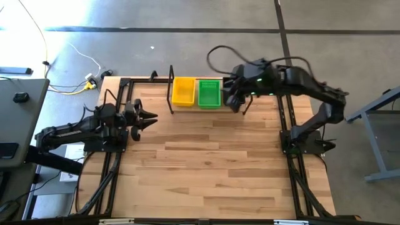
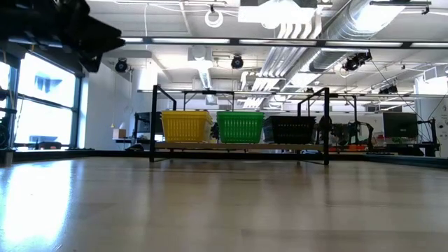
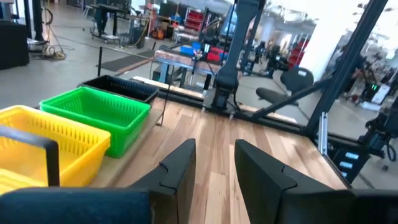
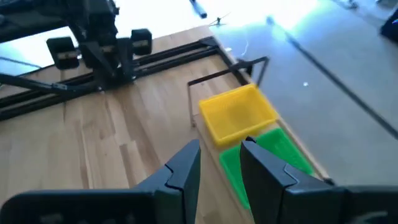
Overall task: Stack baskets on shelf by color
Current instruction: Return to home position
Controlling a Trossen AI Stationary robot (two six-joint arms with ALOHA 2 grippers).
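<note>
Wooden shelf (image 2: 238,148) at the table's (image 1: 206,169) far edge carries yellow baskets (image 2: 185,126), green baskets (image 2: 240,127) and a black basket (image 2: 292,129) in a row. Right gripper (image 1: 234,102) hangs over the black end, fingers slightly parted and empty, green baskets just beyond their tips. Left gripper (image 1: 150,117) waits off the yellow end, fingers parted, holding nothing.

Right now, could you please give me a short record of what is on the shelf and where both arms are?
shelf: at the table's far edge
yellow baskets: on the shelf, left-arm end
green baskets: middle, beside the yellow
black basket: right-arm end, beside the green
number per stack: cannot tell
left jaws: open, empty, over the table to the left of the shelf
right jaws: open, empty, above the shelf's black-basket end
</note>
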